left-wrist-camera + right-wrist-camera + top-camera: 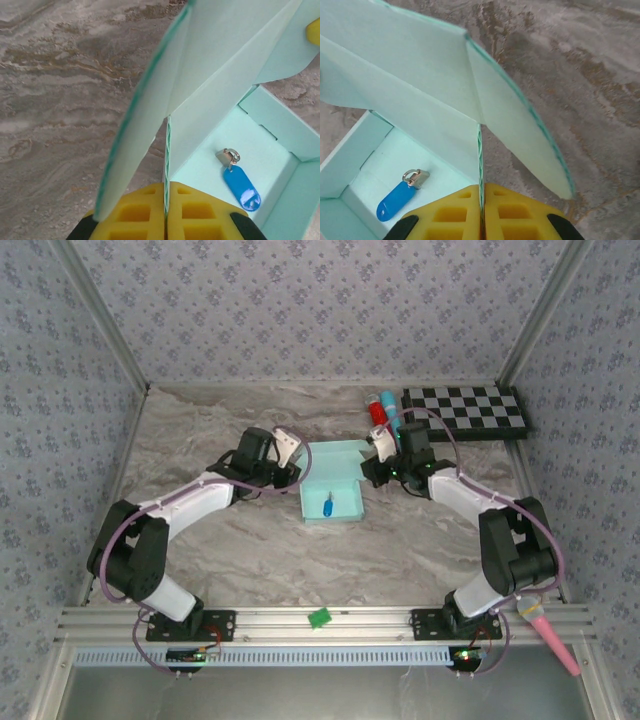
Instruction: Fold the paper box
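Note:
The pale aqua paper box sits open in the middle of the table, its lid raised at the back. A small blue key tag with a metal ring lies on the box floor. My left gripper is at the box's left rear corner. In the left wrist view its yellow fingers are shut on the thin card edge of the paper box, with the key tag to the right. My right gripper is at the right rear corner, and its gripper is likewise shut on the card edge of the box.
A checkerboard lies at the back right, with a red and a blue tube-like item beside it. A small green piece sits on the front rail and a pink object at the right base. Patterned walls enclose the table.

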### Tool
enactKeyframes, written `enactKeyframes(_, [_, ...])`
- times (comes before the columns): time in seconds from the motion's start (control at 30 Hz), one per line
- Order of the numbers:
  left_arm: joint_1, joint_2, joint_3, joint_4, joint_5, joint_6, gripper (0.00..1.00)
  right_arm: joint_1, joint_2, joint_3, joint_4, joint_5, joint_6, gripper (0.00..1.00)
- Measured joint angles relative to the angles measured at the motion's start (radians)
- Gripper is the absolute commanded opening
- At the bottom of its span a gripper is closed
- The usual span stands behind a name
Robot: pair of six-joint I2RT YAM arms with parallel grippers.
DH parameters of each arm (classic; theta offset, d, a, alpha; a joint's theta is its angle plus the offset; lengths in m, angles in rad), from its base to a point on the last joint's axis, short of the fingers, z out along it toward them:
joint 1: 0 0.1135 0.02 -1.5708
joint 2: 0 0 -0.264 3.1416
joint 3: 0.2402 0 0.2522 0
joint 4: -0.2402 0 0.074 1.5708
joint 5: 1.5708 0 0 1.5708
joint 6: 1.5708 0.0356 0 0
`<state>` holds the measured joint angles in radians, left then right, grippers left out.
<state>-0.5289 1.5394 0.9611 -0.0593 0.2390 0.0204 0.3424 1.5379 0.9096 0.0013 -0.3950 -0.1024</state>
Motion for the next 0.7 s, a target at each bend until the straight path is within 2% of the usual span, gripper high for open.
enactKeyframes(0.2, [0.004, 0.000, 0.018, 0.024, -0.049, 0.052, 0.01, 0.067, -0.048, -0.028, 0.086, 0.163, 0.002, 0.08])
enactKeyframes(0.37, [0.007, 0.000, 0.018, 0.066, -0.103, 0.101, 0.00, 0.140, -0.066, -0.096, 0.220, 0.317, 0.012, 0.08])
enactKeyframes(0.7, [0.012, 0.037, 0.037, 0.126, -0.151, 0.120, 0.00, 0.191, -0.029, -0.102, 0.322, 0.457, 0.042, 0.08])
